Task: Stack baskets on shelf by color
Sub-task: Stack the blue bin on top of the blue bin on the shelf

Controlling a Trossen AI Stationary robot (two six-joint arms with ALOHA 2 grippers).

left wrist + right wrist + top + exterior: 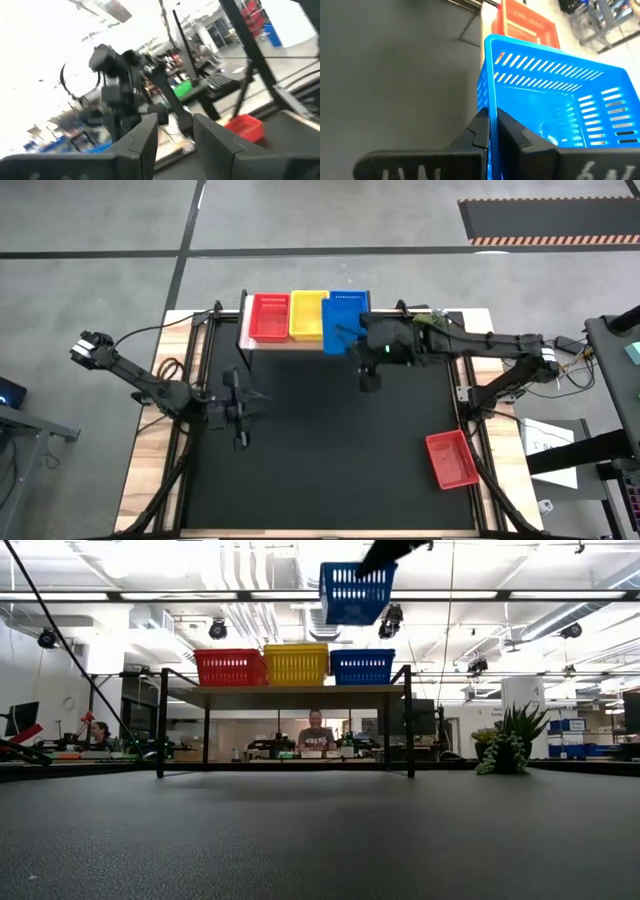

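Desk (320, 470): black top, wooden edges, both dark arms reaching in over it.

Shelf (290, 691): wood plank top on thin black legs, standing at the desk's far edge. Three baskets sit on it in a row, from the left arm's side: red basket (268, 316), yellow basket (308, 314), blue basket (361, 666).

Right arm stretches across from its side toward the shelf. Right gripper (491, 131) is clenched on the rim of a second blue basket (355, 592), one finger outside the wall, one inside. That basket hangs in the air, tilted, above the blue basket on the shelf, not touching it.

Left arm waits over the desk's left half, well apart from the shelf. Left gripper (175, 132) is released, fingers parted, nothing between them.

A lone red basket (451, 459) lies at the desk's near right corner, at an angle, just inside the wooden edge.

Beyond the shelf a person (315, 730) sits behind it.
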